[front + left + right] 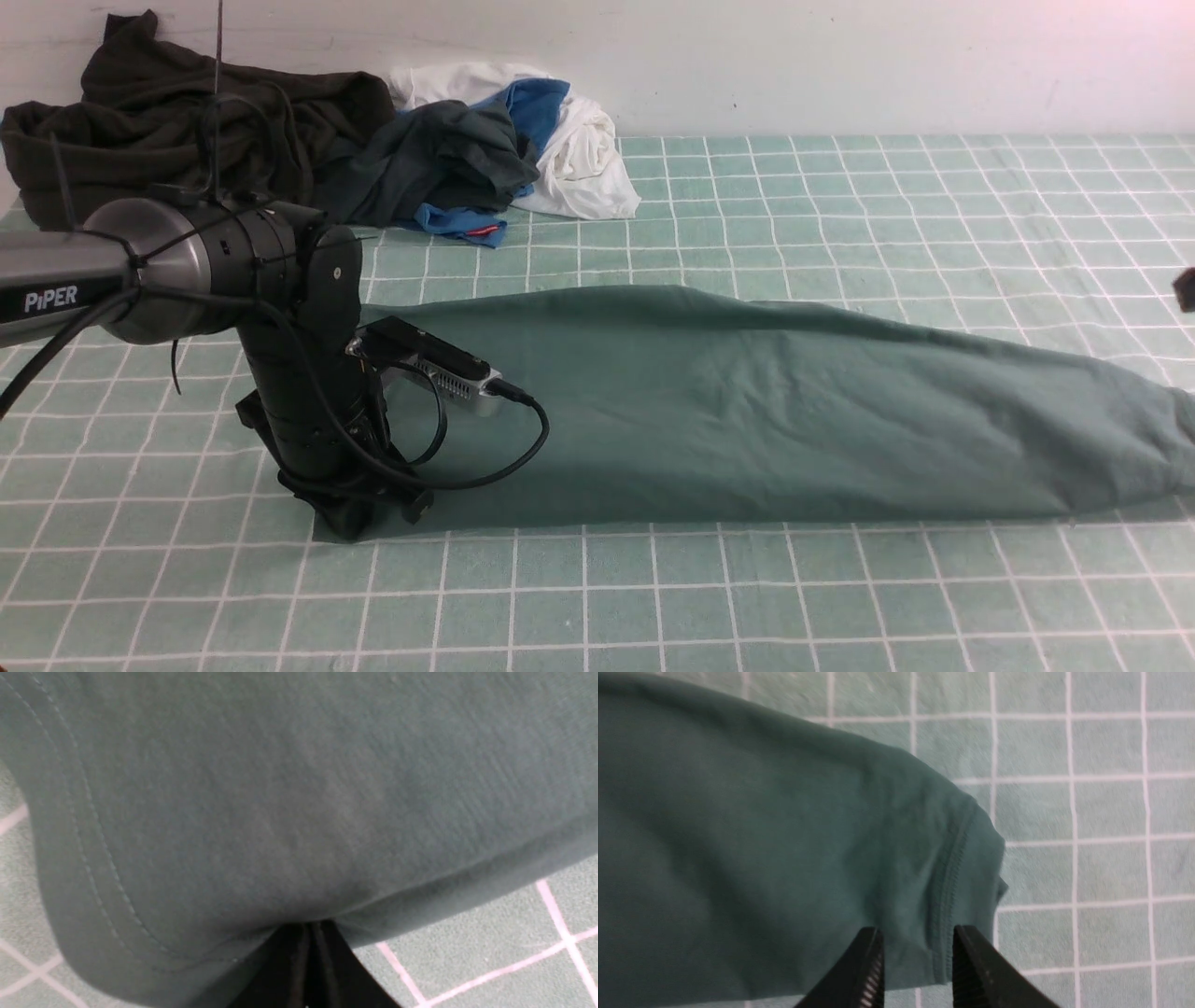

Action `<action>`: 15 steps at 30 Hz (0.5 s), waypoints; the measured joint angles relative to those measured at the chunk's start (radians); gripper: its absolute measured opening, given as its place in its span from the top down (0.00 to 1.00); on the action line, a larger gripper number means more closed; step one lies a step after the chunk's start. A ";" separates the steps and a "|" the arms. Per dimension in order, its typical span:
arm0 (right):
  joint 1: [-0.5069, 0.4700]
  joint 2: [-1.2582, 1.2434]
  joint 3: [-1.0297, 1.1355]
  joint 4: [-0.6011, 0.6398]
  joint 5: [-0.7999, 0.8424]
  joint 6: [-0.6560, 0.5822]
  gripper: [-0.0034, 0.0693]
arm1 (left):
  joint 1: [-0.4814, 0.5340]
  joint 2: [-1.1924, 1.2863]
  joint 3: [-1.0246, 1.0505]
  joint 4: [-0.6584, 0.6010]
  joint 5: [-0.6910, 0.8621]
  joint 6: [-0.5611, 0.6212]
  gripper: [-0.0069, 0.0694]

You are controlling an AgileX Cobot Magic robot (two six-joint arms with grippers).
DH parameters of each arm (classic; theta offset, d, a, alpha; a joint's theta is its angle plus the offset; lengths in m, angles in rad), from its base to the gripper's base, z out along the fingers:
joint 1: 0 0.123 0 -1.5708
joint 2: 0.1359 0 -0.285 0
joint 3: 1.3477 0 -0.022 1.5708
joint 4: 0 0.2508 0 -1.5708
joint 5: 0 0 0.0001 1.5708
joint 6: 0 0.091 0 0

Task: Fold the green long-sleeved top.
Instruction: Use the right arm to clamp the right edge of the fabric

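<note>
The green long-sleeved top [747, 411] is soft matt knit cloth, fine-grained, with a stitched hem. The bench [840, 205] cover looks like slightly fuzzy checked cloth, matt too. The left arm [159, 271] has a satin brushed-metal barrel and matt black casing. The right claw [917, 933] is matt black with ribbed inner faces.

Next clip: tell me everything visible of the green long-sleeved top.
The green long-sleeved top is muted sage-green, apparently soft knit, folded into a long band lying flat on the checked tablecloth, lightly wrinkled. A stitched hem shows at its right end, and the right gripper stands over it with jaws apart. The left gripper is shut, pinching the near left corner, where the cloth puckers. No logo or cuffs show. It lies apart from the clothes pile behind.
</note>
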 joint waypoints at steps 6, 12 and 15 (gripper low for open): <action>-0.090 0.116 0.018 0.051 -0.059 0.019 0.41 | 0.000 0.000 0.000 0.000 -0.002 0.000 0.91; -0.091 0.247 0.018 0.078 -0.098 0.019 0.19 | 0.000 0.000 0.000 0.000 -0.002 0.000 0.91; -0.091 0.285 0.018 0.083 -0.105 0.019 0.18 | 0.000 0.000 0.000 0.000 -0.002 0.000 0.91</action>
